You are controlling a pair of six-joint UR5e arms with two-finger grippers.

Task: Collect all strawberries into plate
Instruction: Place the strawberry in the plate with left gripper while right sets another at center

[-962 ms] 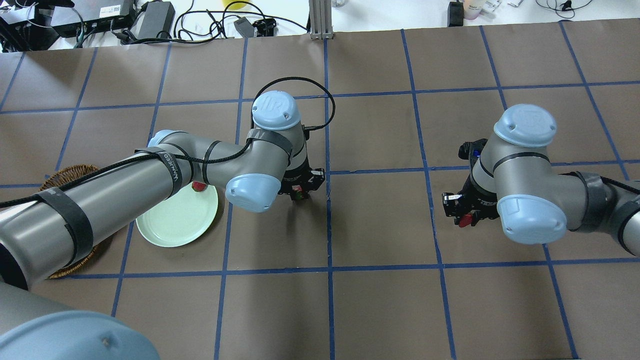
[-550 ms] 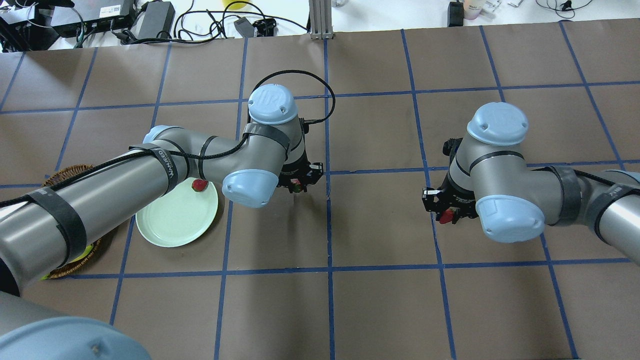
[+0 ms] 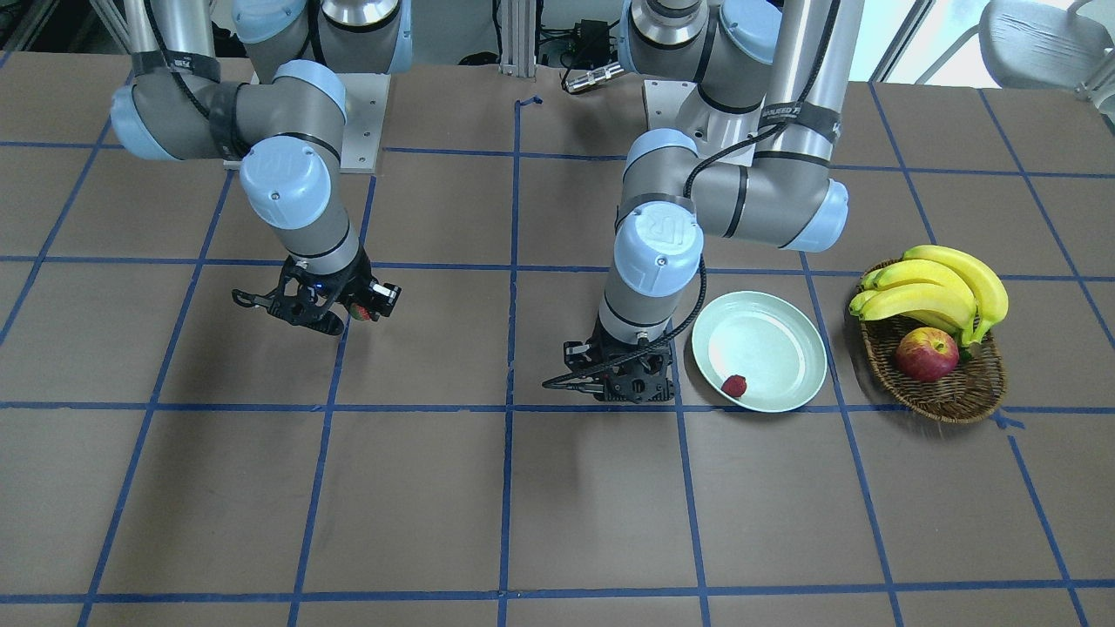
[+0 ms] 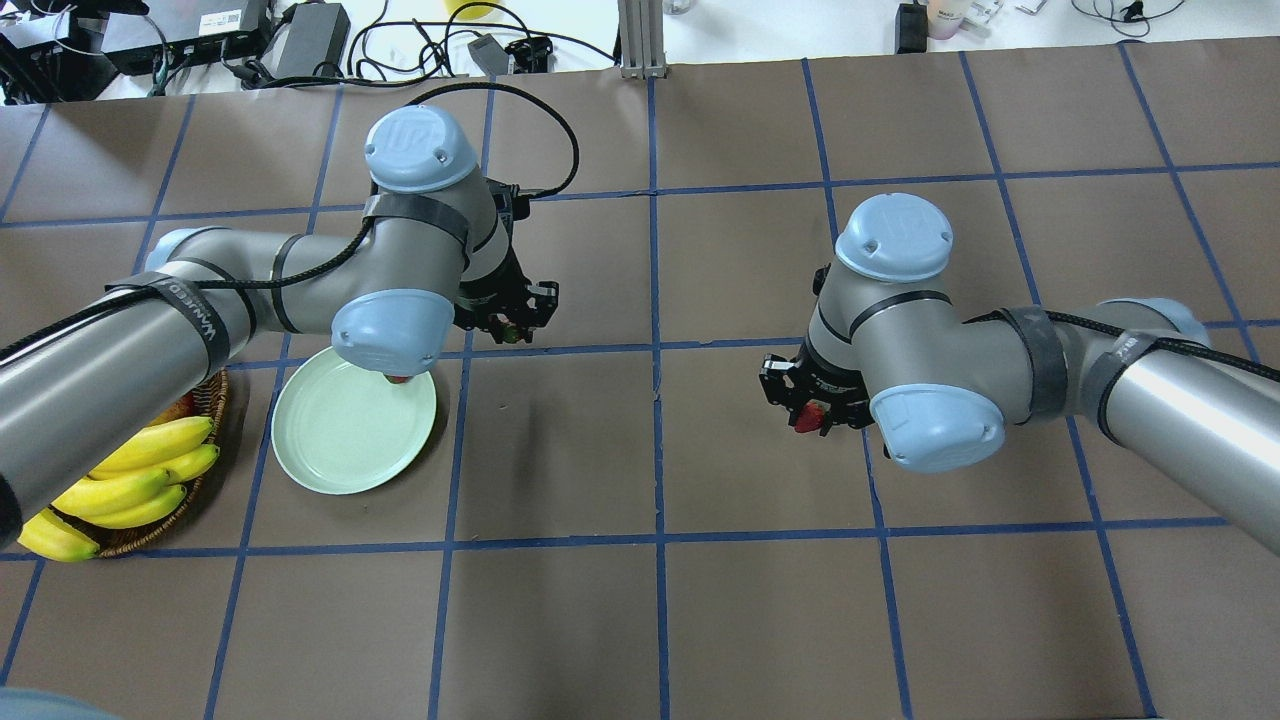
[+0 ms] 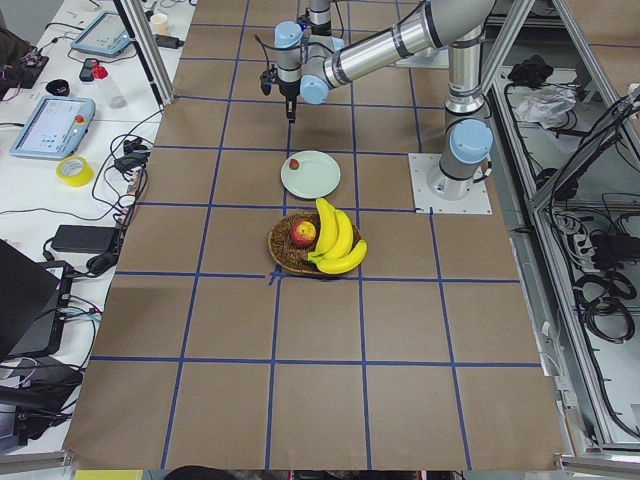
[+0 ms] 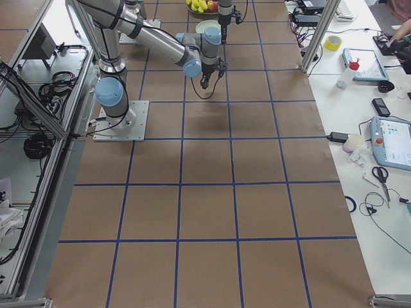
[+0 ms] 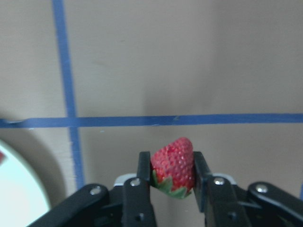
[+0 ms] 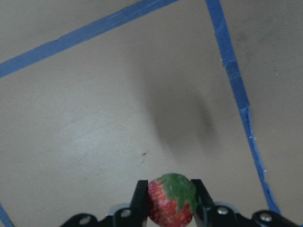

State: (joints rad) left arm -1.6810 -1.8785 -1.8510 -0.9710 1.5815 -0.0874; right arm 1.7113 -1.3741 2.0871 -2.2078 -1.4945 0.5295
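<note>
My left gripper (image 7: 173,165) is shut on a strawberry (image 7: 174,163) and holds it above the brown table, just right of the plate (image 4: 340,450) in the overhead view (image 4: 515,325). The pale green plate (image 3: 771,335) holds one strawberry (image 3: 734,385) at its rim, partly hidden under my left elbow in the overhead view (image 4: 398,378). My right gripper (image 8: 171,196) is shut on another strawberry (image 8: 170,201), green cap up. It hangs over the table right of centre (image 4: 808,415), far from the plate.
A brown wicker basket (image 3: 954,396) with bananas (image 3: 941,287) and a red-yellow apple (image 3: 926,354) stands just beyond the plate, at the overhead view's left edge (image 4: 215,400). Blue tape lines grid the brown table. Cables and gear lie along the far edge.
My left gripper has moved left and farther out with its strawberry, closer to the plate. My right gripper has moved left toward the table's centre with its strawberry.
</note>
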